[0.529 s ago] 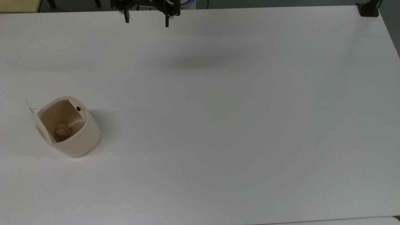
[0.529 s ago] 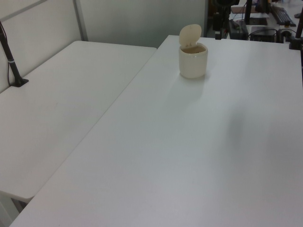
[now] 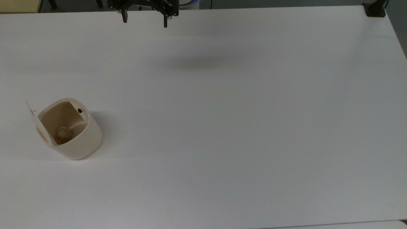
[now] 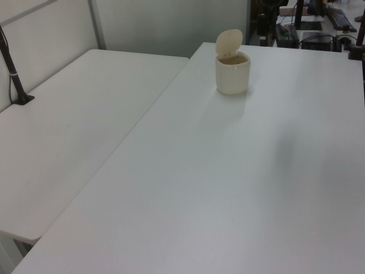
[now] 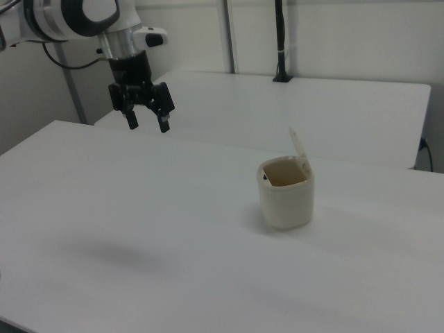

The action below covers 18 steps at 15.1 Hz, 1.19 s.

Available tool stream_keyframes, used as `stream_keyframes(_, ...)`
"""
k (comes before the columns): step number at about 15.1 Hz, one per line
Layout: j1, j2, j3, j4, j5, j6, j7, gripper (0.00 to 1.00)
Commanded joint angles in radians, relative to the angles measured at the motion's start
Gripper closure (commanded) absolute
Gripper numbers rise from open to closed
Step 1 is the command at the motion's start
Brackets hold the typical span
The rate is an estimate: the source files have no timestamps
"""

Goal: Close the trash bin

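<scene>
The cream trash bin [image 3: 79, 143] stands on the white table near the top view's left edge, its hinged lid [image 3: 33, 116] swung up and open. A crumpled brownish wad [image 3: 64, 133] lies inside, and a small black button [image 3: 79, 110] sits on the rim. The same trash bin [image 4: 232, 73] stands at the far end of the table in the left view, and the trash bin [image 5: 286, 194] is right of centre in the right view. My gripper [image 3: 144, 19] hangs open and empty high over the table's far edge, well away from the bin; in the right view the gripper [image 5: 148, 122] is upper left.
The white table [image 3: 222, 127] stretches wide to the top view's right. A black clamp [image 3: 375, 9] sits at its upper right corner. A second white table [image 4: 74, 125] adjoins on the left view's left, with a black post [image 4: 14, 74] clamped to it.
My gripper has shifted a little toward the top view's left. The bin and its lid have not moved.
</scene>
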Motion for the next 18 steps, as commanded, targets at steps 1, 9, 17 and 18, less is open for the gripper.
stream_keyframes(1,0.004,-0.024,-0.006,-0.021,0.007,0.012,-0.012,0.0)
stream_keyframes(9,0.004,-0.021,-0.006,-0.021,0.01,0.013,-0.047,0.74)
stream_keyframes(17,-0.008,-0.003,-0.008,-0.023,0.016,0.084,-0.031,0.98)
stream_keyframes(18,-0.024,-0.003,-0.008,-0.023,0.018,0.101,-0.03,0.98)
